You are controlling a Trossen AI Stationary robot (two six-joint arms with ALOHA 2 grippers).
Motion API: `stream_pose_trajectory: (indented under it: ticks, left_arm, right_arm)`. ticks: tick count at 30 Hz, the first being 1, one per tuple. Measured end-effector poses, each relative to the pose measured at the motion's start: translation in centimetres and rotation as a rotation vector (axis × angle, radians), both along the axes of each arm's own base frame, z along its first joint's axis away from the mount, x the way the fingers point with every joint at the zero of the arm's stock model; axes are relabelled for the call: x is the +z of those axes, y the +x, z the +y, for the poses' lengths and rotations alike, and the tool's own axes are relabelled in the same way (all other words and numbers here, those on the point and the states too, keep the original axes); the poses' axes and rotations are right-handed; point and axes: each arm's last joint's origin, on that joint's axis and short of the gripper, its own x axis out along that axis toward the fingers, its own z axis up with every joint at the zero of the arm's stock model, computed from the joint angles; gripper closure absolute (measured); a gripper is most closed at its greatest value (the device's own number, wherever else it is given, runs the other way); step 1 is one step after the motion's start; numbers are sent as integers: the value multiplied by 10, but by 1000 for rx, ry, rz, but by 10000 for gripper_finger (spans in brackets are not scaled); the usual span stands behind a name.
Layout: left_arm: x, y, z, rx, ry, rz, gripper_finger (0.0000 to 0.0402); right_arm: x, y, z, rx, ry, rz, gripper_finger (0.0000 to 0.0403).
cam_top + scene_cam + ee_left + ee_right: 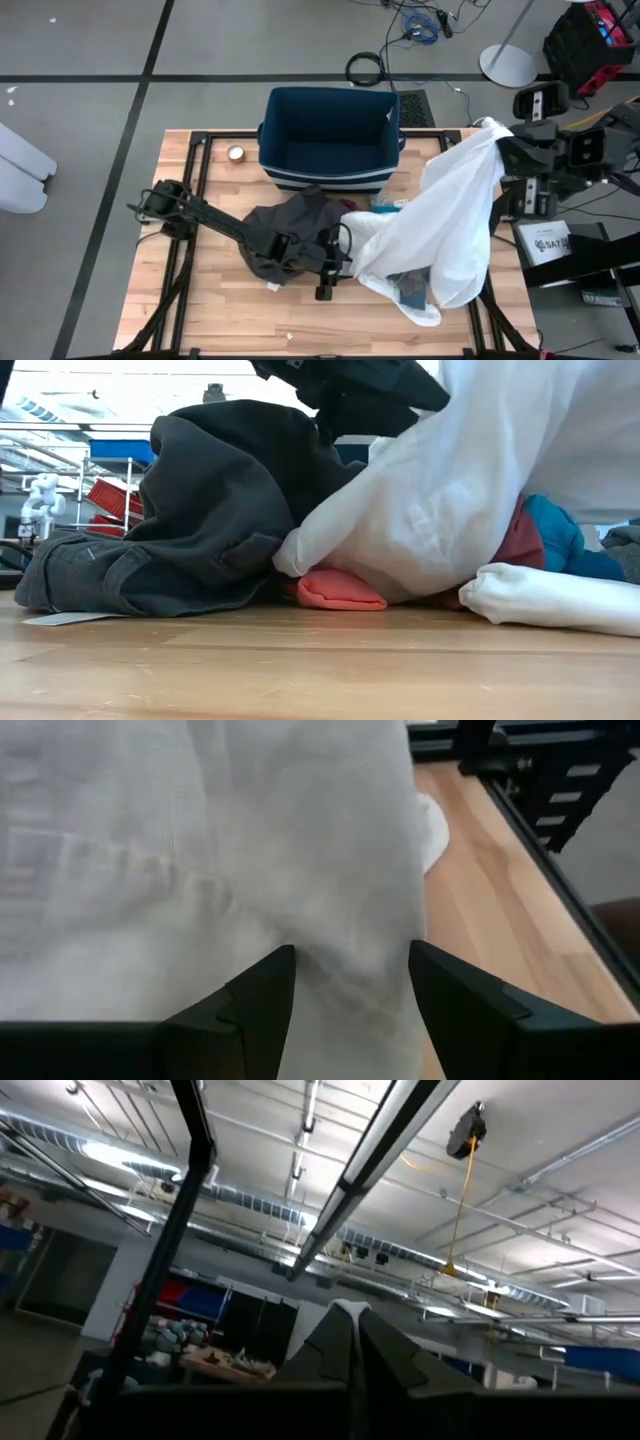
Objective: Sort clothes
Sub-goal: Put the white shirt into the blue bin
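Note:
A large white garment hangs from my right gripper, which is raised at the table's right edge and shut on it. Its lower part lies over the pile on the table. My left gripper is open at the garment's left side, one finger on each side of a fold of white cloth. A dark grey garment is heaped under the left arm. A maroon piece and a bright blue one lie under the white cloth. A small blue-grey piece shows near the front. My left gripper has the white fold between its open fingers; I cannot tell whether they touch it. My right gripper pinches an upper edge of the white garment between its shut fingertips, which slant upward. The cloth hangs below it in loose folds, its lower end on the table.
A dark blue bin with white stripes stands at the table's far edge, open side up. A small round object lies to its left. Bare wood shows along the table's near left.

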Motion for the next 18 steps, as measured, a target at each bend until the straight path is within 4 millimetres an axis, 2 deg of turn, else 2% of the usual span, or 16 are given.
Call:
stream_pose_trajectory:
  ticks: [5,9,12,16,18]
  left_arm:
    - [-5,5,11,98,-11,3,194]
    - [-20,15,16,121,-24,3,209]
    - [-37,22,21,114,-75,35,259]
    - [-55,27,23,61,-109,83,375]
    - [-54,26,22,7,-139,97,389]
  right_arm:
    - [-6,3,2,-15,-11,77,403]
    - [-15,8,4,-35,-20,180,403]
    - [-27,12,5,-64,-7,299,403]
    - [-48,16,7,-94,31,480,403]
    - [-59,17,7,-124,61,568,403]
